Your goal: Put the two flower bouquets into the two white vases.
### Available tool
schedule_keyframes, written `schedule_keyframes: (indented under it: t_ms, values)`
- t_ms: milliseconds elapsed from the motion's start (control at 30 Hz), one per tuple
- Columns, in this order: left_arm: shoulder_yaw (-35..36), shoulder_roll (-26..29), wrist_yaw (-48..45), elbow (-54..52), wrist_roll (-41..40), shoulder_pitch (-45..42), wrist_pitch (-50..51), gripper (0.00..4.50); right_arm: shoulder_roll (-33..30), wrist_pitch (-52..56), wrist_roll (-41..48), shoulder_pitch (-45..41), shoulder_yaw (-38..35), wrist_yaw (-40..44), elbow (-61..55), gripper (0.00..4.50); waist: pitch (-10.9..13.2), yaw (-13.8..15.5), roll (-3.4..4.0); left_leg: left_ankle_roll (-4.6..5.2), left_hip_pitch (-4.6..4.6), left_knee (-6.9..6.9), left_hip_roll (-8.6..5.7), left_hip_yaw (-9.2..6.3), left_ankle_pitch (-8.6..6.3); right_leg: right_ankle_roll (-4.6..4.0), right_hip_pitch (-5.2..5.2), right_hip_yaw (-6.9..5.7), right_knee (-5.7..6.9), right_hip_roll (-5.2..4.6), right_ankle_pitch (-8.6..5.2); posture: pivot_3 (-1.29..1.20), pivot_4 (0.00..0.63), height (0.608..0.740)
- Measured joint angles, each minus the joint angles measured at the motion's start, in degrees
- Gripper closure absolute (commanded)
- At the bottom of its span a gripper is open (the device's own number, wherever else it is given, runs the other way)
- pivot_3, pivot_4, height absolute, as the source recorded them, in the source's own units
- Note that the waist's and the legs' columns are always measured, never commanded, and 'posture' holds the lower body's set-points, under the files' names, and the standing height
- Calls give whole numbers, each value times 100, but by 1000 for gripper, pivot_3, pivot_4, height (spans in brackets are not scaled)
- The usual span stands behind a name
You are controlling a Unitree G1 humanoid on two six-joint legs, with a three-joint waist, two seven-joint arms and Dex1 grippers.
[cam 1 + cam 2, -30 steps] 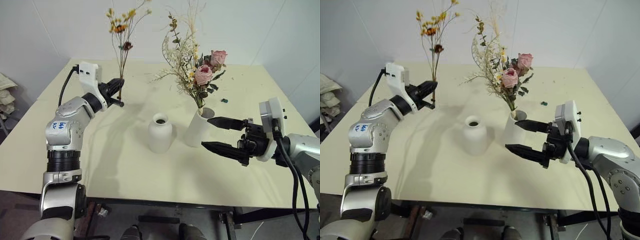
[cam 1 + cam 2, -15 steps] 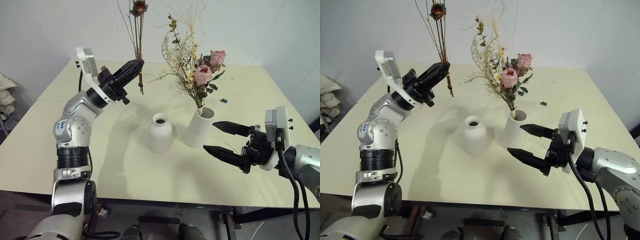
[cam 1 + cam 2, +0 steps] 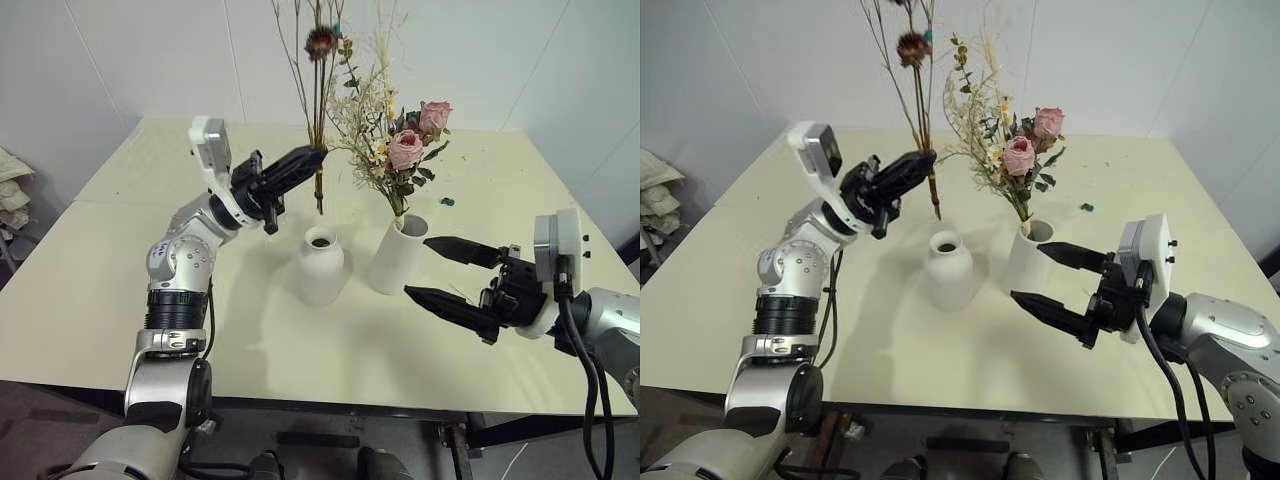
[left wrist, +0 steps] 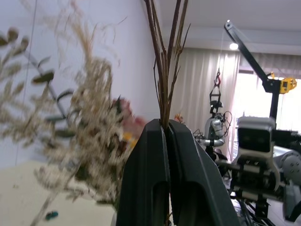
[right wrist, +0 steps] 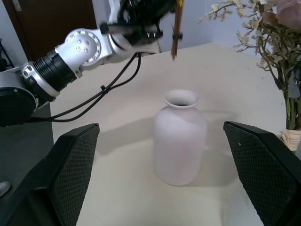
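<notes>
A pale cream bench stands against white walls, a corner of the room behind it; its top is bare apart from two vases and a small dark speck near the far right. The near edge runs below both arms.

The left claw is clenched on the thin brown stems of the small bouquet, which rises upright above it, the stem ends hanging just below the fingers. Directly under and slightly ahead of this claw sits the short narrow-necked vase, its mouth empty, the stem tips above it and apart from the rim.

Beyond the left claw, to its right, the rose bouquet stands in the taller wide-mouthed vase, its grasses close beside the held stems.

The right claw is released, jaws spread wide and holding nothing, level over the bench; the taller vase lies just to its left, and open bench stretches in front and beneath it.
</notes>
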Motion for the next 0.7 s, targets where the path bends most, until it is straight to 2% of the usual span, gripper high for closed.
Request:
schedule_keyframes:
  t_ms: [333, 700]
  values:
    - [54, -241, -314, 1524, 361, -407, -858, 4475, 128, -3, -68, 74, 35, -231, -26, 0, 0, 11, 0, 4, -3, -3, -1, 0, -2, 0, -1, 0, -6, -1, 0, 0, 150, 740]
    - [-246, -311, -658, 1633, 842, -412, -993, 4475, 150, -2, -70, 249, 36, -411, -140, 0, 0, 4, 0, 5, -2, -6, 0, 0, -3, 0, -1, 0, -7, 0, 0, 0, 150, 740]
